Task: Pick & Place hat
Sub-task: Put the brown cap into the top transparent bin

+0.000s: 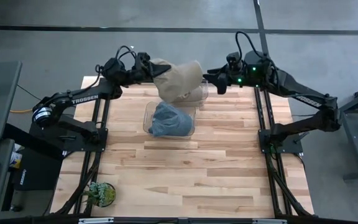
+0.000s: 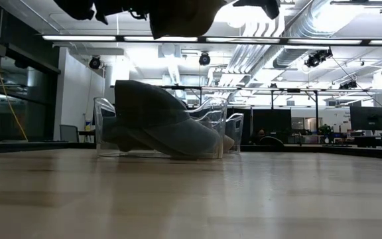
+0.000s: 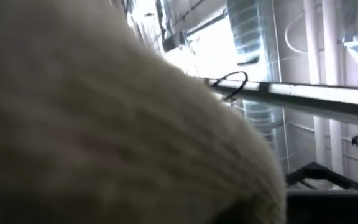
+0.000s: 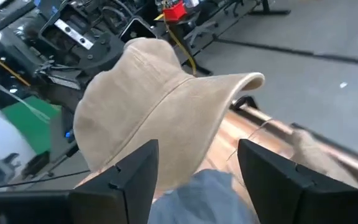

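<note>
A beige brimmed hat (image 1: pixel 179 79) hangs in the air above the table's far middle, held by my left gripper (image 1: pixel 156 70) at its left side. It fills the left wrist view (image 3: pixel 104 124) and shows at the top of the low view (image 2: pixel 178 16). My right gripper (image 1: pixel 215 81) waits just right of the hat, open, with its fingers standing apart below the brim (image 4: pixel 197 180) and touching nothing. A blue-grey hat (image 1: pixel 169 119) lies in a clear bin (image 1: pixel 148 115) under the beige one. My left gripper is shut on the beige hat at its left side (image 1: pixel 161 71), coming level from the table's left. The fingers can be seen from above, at the hat's left edge, but the kind of hold cannot be told. The hat is lifted clear, its brim (image 4: pixel 229 87) spreading toward my right gripper.
A second clear bin (image 1: pixel 199 93) stands behind the first, below the raised hat. A small potted plant (image 1: pixel 101 194) sits at the table's near left corner. Bare wooden table (image 1: pixel 197 174) fills the near half.
</note>
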Available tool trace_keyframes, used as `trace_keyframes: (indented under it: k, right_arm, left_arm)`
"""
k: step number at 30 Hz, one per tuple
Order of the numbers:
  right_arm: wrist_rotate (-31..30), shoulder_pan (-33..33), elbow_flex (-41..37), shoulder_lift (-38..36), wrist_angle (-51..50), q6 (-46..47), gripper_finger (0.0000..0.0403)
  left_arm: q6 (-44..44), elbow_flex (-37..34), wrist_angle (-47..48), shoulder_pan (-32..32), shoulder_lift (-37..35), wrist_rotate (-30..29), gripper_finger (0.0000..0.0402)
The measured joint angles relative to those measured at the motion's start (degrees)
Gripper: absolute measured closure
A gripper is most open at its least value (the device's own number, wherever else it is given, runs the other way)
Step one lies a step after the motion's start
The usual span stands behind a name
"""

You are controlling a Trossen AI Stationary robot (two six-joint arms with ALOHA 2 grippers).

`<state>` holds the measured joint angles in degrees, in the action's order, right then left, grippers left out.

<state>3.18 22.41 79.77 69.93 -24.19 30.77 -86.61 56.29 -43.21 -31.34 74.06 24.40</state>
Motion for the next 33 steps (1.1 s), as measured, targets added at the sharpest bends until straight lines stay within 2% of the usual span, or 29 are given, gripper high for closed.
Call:
trace_keyframes:
  k: [7,15,19,33]
  right_arm:
    - [9.54,3.18,0.0,0.54,-1.05,5.25,0.0172]
    - [12.93,5.61,0.0,0.81,-4.7,8.2,0.0171]
    - [16.79,5.63,0.0,2.58,-4.61,10.07,0.0171]
    - [19.28,4.65,0.0,9.15,1.45,13.8,0.0171]
  left_arm:
    - [1.91,0.0,3.47,-1.41,-0.18,7.13,0.0401]
    - [5.91,0.0,6.18,-1.41,-0.52,12.29,0.0401]
    - [9.11,0.0,6.24,-1.39,-0.52,15.3,0.0401]
    - [14.72,0.0,10.24,-1.39,-0.52,17.36,0.0401]
